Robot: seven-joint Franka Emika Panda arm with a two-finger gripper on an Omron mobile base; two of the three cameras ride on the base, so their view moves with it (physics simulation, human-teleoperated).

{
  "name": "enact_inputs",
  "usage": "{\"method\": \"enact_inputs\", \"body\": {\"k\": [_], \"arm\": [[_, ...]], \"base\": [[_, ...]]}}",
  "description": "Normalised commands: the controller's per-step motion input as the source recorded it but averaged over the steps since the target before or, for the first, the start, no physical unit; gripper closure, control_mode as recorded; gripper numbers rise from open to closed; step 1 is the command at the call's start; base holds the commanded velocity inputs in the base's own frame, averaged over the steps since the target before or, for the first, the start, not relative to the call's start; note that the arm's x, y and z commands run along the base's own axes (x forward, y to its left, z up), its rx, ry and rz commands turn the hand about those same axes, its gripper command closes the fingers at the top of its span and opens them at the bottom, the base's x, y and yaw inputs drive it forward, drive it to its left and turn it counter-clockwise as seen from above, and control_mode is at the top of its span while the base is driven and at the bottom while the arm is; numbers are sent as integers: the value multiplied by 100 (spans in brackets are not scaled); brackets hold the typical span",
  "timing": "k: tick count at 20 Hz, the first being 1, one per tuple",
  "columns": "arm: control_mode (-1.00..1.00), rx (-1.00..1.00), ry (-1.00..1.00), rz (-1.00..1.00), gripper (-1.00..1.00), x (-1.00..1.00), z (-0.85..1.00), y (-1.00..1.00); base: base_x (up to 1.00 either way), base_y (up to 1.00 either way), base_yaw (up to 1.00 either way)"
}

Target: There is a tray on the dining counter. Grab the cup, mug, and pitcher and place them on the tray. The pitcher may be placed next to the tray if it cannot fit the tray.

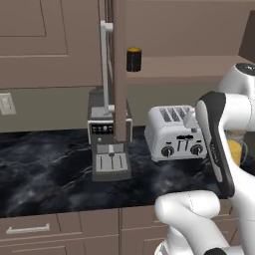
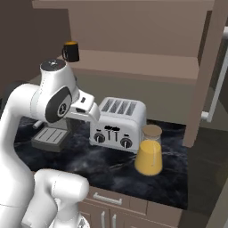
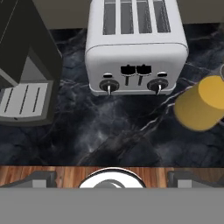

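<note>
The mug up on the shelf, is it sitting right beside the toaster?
No, the mug stands on a raised shelf well above the toaster, which sits on the counter.

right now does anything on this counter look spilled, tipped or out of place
Nothing stands out. The pitcher stands upright with its lid on beside the toaster, no liquid on the marble. The mug sits upright on the ledge above.

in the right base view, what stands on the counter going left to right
coffee machine → toaster → pitcher
</note>
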Motion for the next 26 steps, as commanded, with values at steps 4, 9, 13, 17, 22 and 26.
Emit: {"method": "enact_inputs", "body": {"k": [4,9,13,17,22,26], "arm": [[100,0,0,0,-100,0,0,0],[100,0,0,0,-100,0,0,0],[100,0,0,0,-100,0,0,0],[100,0,0,0,-100,0,0,0],[100,0,0,0,-100,0,0,0],[100,0,0,0,-100,0,0,0]], "base": [[35,0,-5],[21,0,-12],[19,0,-17],[17,0,-20],[16,0,-19],[19,0,-18]]}}
